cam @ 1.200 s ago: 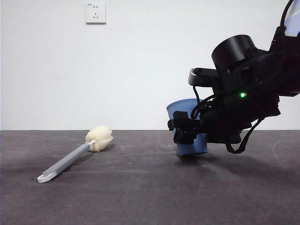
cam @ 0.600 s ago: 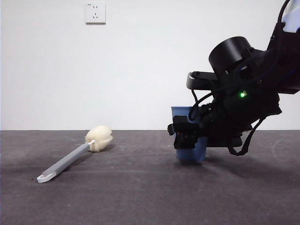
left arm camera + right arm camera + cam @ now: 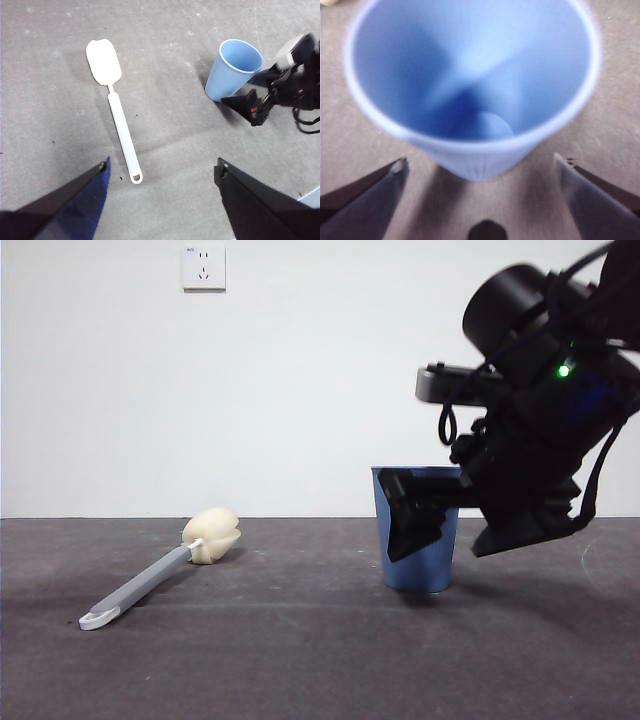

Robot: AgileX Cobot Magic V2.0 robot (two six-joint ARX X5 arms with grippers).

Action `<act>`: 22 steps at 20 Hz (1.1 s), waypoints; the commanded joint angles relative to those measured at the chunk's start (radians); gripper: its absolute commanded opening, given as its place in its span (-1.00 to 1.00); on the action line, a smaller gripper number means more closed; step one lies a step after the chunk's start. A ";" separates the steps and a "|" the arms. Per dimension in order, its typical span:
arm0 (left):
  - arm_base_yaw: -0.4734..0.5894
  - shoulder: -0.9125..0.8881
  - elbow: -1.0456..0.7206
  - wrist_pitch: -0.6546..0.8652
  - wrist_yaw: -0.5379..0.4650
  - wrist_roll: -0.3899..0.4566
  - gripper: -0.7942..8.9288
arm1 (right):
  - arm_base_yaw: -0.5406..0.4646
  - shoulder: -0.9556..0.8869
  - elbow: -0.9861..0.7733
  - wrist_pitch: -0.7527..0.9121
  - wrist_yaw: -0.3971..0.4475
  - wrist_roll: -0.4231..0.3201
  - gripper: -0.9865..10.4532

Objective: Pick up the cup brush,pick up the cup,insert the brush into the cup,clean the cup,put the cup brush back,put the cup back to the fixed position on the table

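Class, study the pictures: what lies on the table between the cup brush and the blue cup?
Nothing: only bare table separates the cup brush from the cup, as the left wrist view shows and the front view confirms.

White wall socket (image 3: 204, 267), pale wall (image 3: 300, 390)

In the front view the right gripper (image 3: 415, 520) and its dark arm cover part of the cup (image 3: 418, 565), hiding its right side and some of the rim; the arm itself is cut off by the top and right edges. The right wrist view shows the cup (image 3: 470, 95) blurred, its ribbing lost and its rim cut by the top edge. In the left wrist view the left gripper (image 3: 162, 187) shows only two jaw tips, cut by the bottom edge, and the brush (image 3: 114, 105) is large enough to show the rounded shape of its sponge.
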 commanded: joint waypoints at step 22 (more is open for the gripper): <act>-0.001 -0.001 -0.005 -0.070 0.058 0.039 -0.85 | 0.029 -0.920 0.011 -0.818 -0.571 0.208 -0.85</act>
